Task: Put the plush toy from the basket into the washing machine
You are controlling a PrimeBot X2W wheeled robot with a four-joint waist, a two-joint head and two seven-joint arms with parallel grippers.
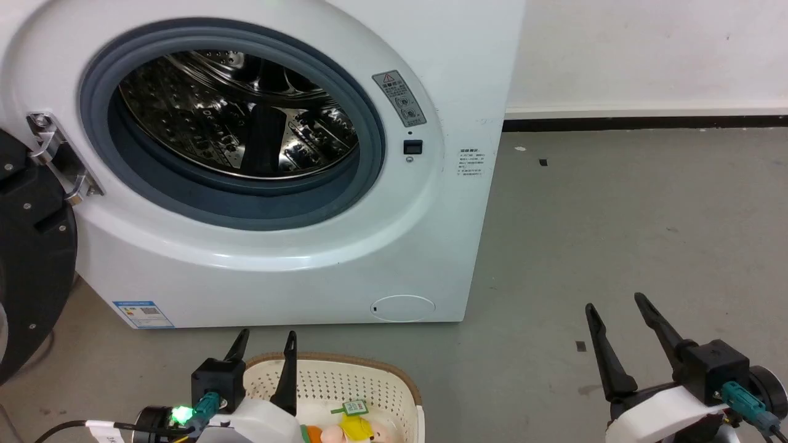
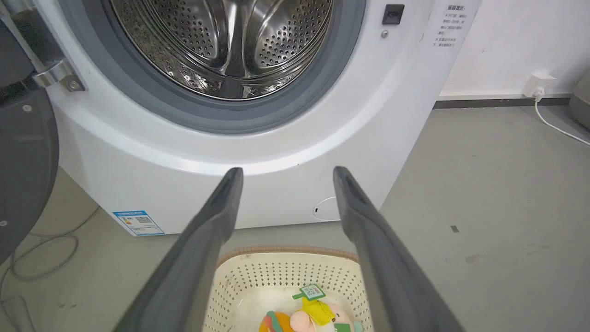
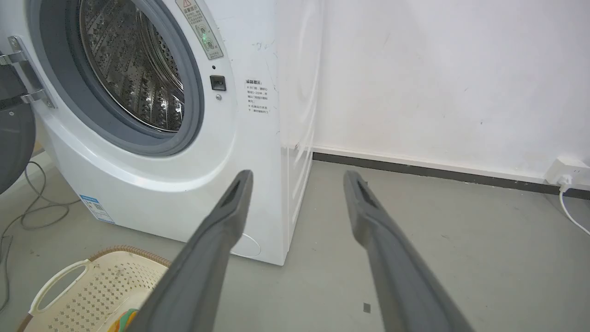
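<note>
Hovering spread wide and empty above the basket, the left claw looks set for the pick-up: the plush toy lies just below it, so it should dip, close, then lift toward the washing machine ahead.

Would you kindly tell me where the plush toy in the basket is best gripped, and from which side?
Probably its yellow middle, from above: the plush toy lies low on the floor of the basket, walls all round, under the open left tool.
</note>
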